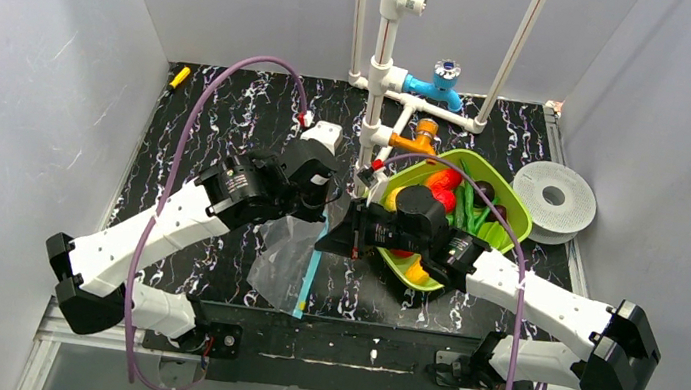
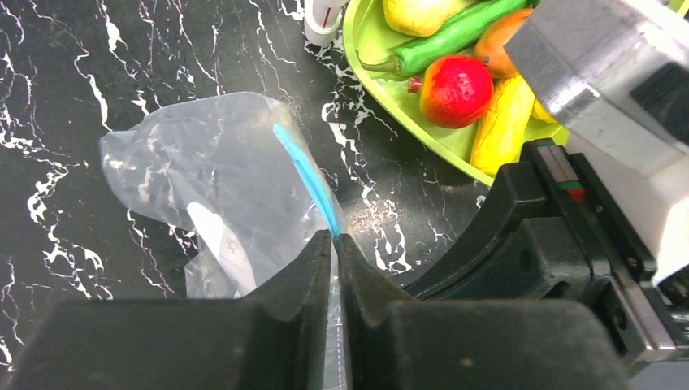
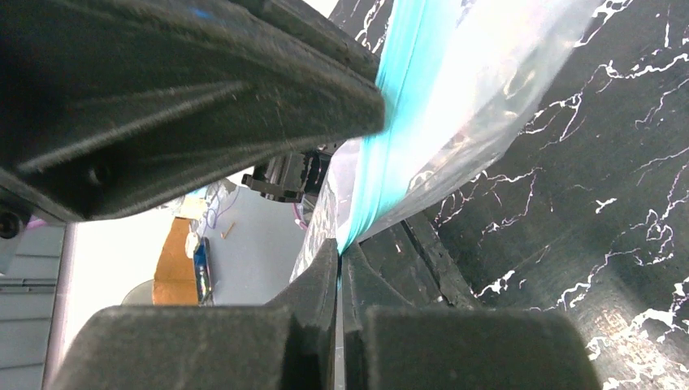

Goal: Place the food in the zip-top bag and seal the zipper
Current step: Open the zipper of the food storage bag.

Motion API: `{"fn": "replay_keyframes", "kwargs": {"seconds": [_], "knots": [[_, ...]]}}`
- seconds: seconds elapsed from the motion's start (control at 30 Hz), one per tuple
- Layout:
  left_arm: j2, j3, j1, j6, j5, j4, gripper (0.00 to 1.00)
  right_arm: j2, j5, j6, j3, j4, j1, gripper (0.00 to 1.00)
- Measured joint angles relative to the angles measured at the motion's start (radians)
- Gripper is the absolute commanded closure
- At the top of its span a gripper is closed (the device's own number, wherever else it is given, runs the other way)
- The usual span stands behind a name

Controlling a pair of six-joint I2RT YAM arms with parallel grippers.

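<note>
Over mid-counter [image 1: 219, 128] the zip-top bag [image 1: 283, 252] hangs from both grippers. The left tool [image 2: 335, 237] and right tool [image 3: 340, 249] are each clamped tight on its zipper [image 2: 305, 175]. The food [image 2: 455, 89] sits in the lime-green tray [image 1: 514, 205], just right of the bag.

The top view looks steeply down from above and behind the arms and takes in the whole table [image 1: 230, 119]. Each wrist camera sits close behind its own tool, with the left gripper [image 2: 334, 242] and the right gripper [image 3: 340, 250] at bottom centre. All three views share the zipper [image 1: 312, 271].
</note>
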Motion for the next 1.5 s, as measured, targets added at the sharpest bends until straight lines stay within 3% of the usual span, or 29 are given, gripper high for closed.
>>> {"fn": "replay_keyframes", "kwargs": {"seconds": [0.17,0.33,0.67,1.0,1.27,1.5], "knots": [[-0.002,0.0,0.0,0.008,0.005,0.012,1.0,0.0,0.0,-0.01,0.0,-0.012,0.0,0.99],[-0.04,-0.04,0.0,0.009,0.013,0.053,1.0,0.0,0.0,-0.017,0.0,-0.018,0.0,0.79],[-0.092,-0.063,0.0,0.009,0.016,0.08,1.0,-0.024,0.02,-0.04,0.006,-0.04,0.0,0.61],[-0.106,-0.064,0.0,0.016,0.018,0.078,1.0,-0.089,0.104,-0.072,0.008,-0.041,0.0,0.63],[-0.107,-0.064,0.0,0.016,0.019,0.078,1.0,-0.021,0.135,-0.09,0.092,-0.07,0.0,0.7],[-0.108,-0.064,0.0,0.016,0.019,0.078,1.0,0.043,0.127,-0.075,0.099,-0.069,0.0,0.9]]}}
